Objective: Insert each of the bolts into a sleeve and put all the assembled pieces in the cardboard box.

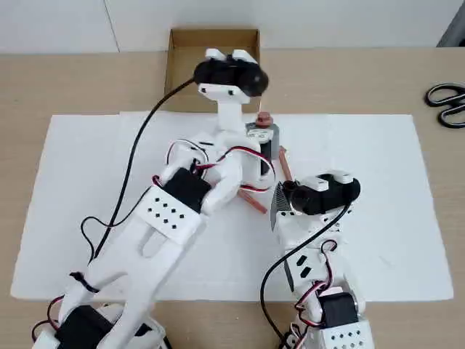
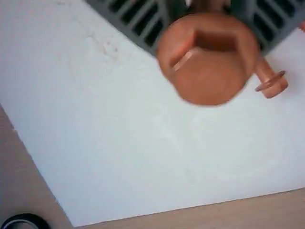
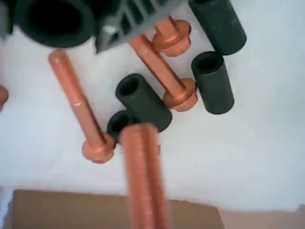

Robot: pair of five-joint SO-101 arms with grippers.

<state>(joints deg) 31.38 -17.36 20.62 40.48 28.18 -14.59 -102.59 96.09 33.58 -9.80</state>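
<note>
Status as we read it: early, nothing assembled that we can see. Left tool (image 1: pixel 261 145) is closed on one orange plastic bolt (image 2: pixel 207 62), head up, shank hanging down over the middle of the white foam sheet (image 1: pixel 87 182), just nearer than the box. Right tool (image 1: pixel 280 202) sits near and slightly right of it and looks clamped on a black cylindrical sleeve (image 3: pixel 52 21), bore open. The bolt tip is not in that bore yet, so we judge the first insertion is the step in hand. On the sheet between the two tools lie the loose bolts (image 3: pixel 157 67), at least three, and the loose sleeves (image 3: pixel 212 83), four by our count, none with a bolt in it. The brown cardboard box (image 1: pixel 174 73) stands at the far edge of the sheet on the wooden table (image 1: pixel 43 80). The part of its floor we can see holds no piece; the rest is hidden behind the left arm. Left to do, by our judgement: every insertion and every drop into the box.
</note>
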